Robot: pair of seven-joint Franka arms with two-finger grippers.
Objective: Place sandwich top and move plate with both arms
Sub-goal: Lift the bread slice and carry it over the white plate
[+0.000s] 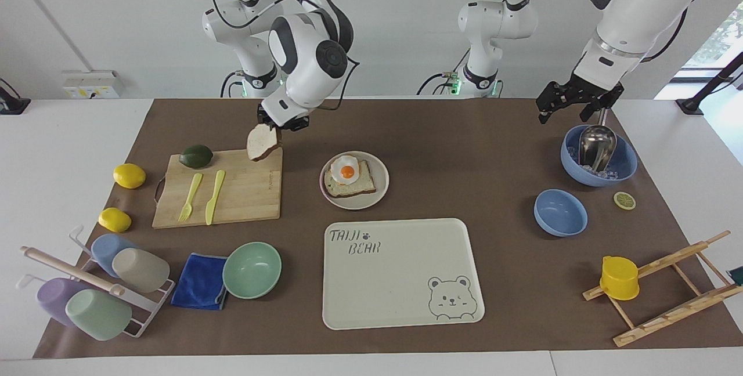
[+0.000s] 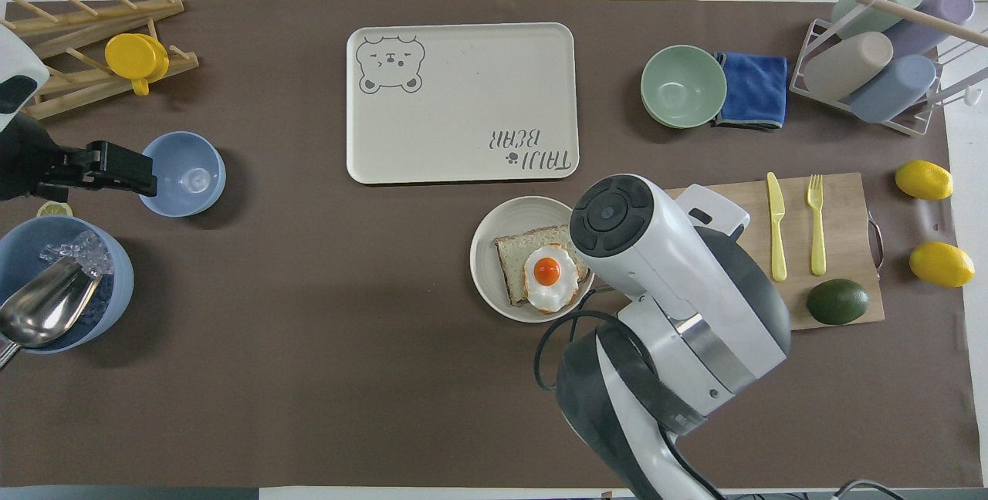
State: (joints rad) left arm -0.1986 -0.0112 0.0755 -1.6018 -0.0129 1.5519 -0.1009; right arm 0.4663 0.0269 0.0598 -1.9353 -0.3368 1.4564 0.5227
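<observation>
My right gripper (image 1: 277,126) is shut on the sandwich top (image 1: 261,142), a tan bread slice with a brown crust. The slice hangs tilted in the air over the cutting board's (image 1: 244,202) corner nearest the plate. The plate (image 1: 378,189) stands beside the board and bears a bread slice with a fried egg (image 1: 347,172) on it. In the overhead view the right arm covers the held slice and part of the plate (image 2: 486,284). My left gripper (image 1: 566,112) waits open and empty above the table by the big blue bowl (image 1: 624,170); it also shows in the overhead view (image 2: 143,176).
A cream bear tray (image 1: 400,271) lies farther from the robots than the plate. The board holds a yellow fork, a knife and an avocado (image 1: 195,156). A mint bowl (image 1: 252,270), blue cloth, cup rack, two lemons, a small blue bowl (image 1: 560,212) and a wooden rack stand around.
</observation>
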